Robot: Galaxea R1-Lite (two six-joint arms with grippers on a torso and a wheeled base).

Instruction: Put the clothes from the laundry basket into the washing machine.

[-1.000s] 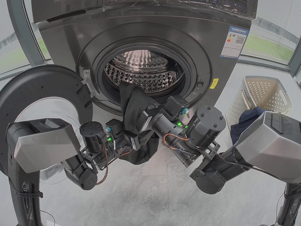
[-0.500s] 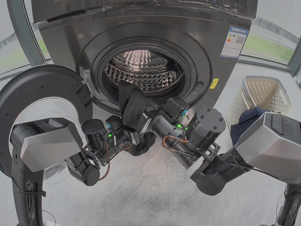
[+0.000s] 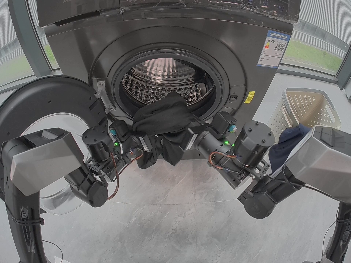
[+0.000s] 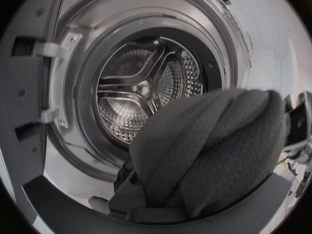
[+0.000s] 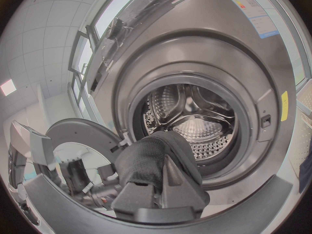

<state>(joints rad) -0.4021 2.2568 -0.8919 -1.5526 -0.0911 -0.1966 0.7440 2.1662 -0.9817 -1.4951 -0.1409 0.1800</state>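
A black garment (image 3: 162, 119) hangs stretched between both grippers just in front of the lower lip of the washing machine's open drum (image 3: 162, 79). My left gripper (image 3: 149, 143) is shut on its left end; the cloth (image 4: 208, 153) covers the fingers in the left wrist view. My right gripper (image 3: 182, 134) is shut on its right end, the cloth (image 5: 152, 161) bunched between the fingers (image 5: 177, 182). The drum (image 5: 191, 121) behind it looks bare inside. A white laundry basket (image 3: 310, 108) stands to the right of the machine with a dark blue garment (image 3: 287, 139) in it.
The round machine door (image 3: 47, 106) stands swung open at the left, close beside my left arm. Grey floor tiles (image 3: 175, 216) lie open below the arms. Windows run behind the machine.
My left gripper has risen and my right one has come down a little, and they have spread apart toward the drum opening, pulling the black garment from a vertical hang into a wide horizontal drape at the drum's lip.
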